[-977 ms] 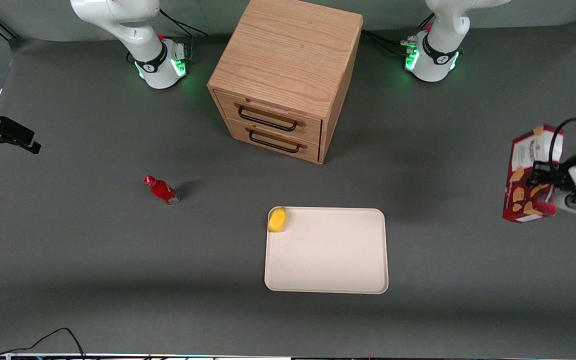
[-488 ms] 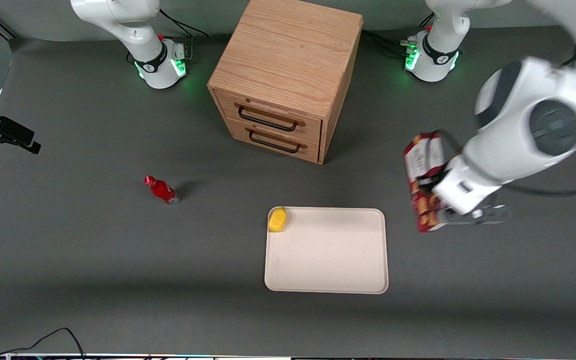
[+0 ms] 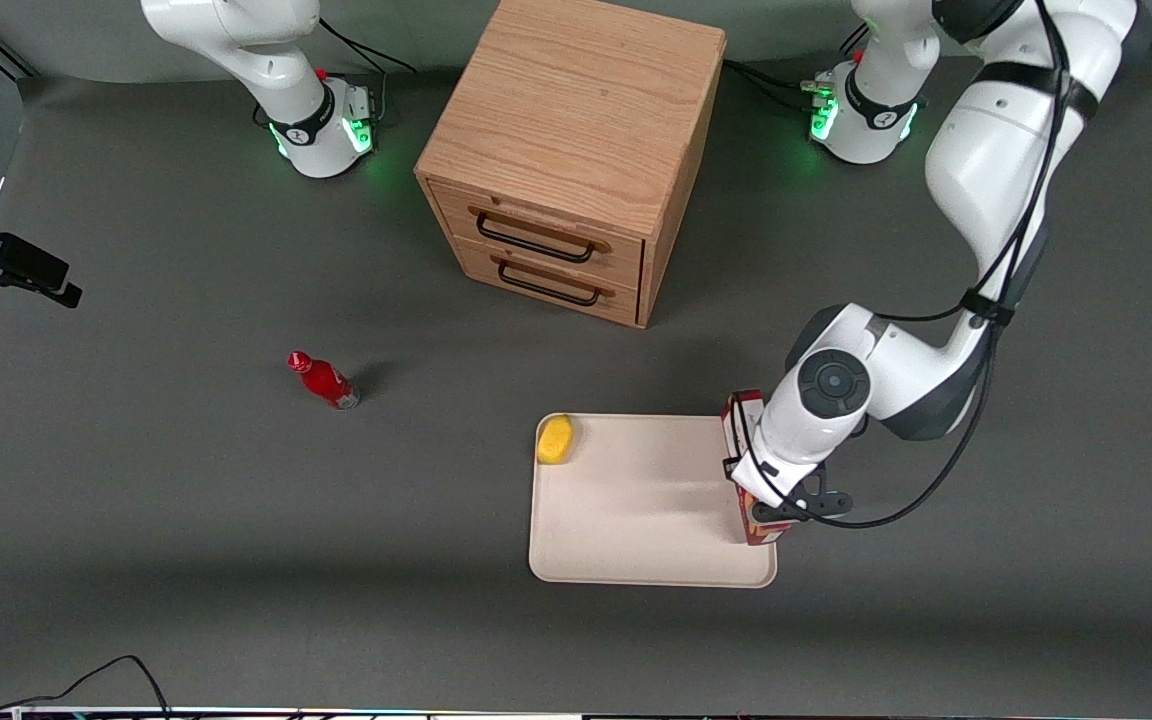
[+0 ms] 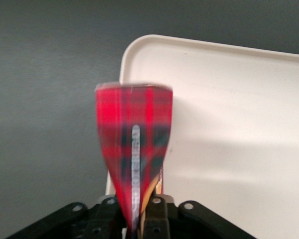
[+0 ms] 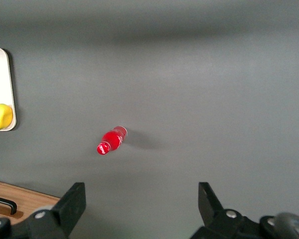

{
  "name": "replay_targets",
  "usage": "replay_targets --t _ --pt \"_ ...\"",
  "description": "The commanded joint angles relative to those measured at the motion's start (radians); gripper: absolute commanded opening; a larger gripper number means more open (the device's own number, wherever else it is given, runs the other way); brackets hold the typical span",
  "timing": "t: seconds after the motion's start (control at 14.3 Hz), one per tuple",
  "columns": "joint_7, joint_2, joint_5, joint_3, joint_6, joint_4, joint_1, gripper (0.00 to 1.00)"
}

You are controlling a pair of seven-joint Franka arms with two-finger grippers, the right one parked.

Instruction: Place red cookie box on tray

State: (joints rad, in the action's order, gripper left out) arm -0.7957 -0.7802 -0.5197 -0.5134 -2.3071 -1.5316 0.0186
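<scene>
My left gripper [image 3: 764,500] is shut on the red cookie box [image 3: 742,420], which hangs upright over the working-arm edge of the cream-white tray [image 3: 636,540]. Most of the box is hidden by my wrist in the front view. In the left wrist view the box [image 4: 133,129] shows as a red plaid end held between my gripper's [image 4: 138,219] two black fingers, above the tray's rim [image 4: 132,50]. I cannot tell whether the box touches the tray.
A yellow lemon [image 3: 556,439] lies in the tray's corner nearest the wooden drawer cabinet [image 3: 576,150]. A small red bottle [image 3: 323,380] lies on the grey table toward the parked arm's end; it also shows in the right wrist view [image 5: 111,140].
My gripper has carried the box from the working arm's end of the table toward the tray and lower, and it now hangs over the tray's edge.
</scene>
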Motion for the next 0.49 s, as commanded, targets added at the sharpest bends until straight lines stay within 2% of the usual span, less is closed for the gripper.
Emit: replay_targets --t 0.0,0.21,0.28,0.42 --pt "-0.037 0.032 -0.031 -0.007 0.026 0.019 0.0 1.0" --pt "0.002 0.139 -0.01 -0.007 0.168 0.018 0.014 1.0" --pt "0.071 0.189 0.033 -0.007 0.248 0.019 0.023 1.0" --pt "0.339 0.33 0.227 0.041 0.407 0.025 0.046 1.0"
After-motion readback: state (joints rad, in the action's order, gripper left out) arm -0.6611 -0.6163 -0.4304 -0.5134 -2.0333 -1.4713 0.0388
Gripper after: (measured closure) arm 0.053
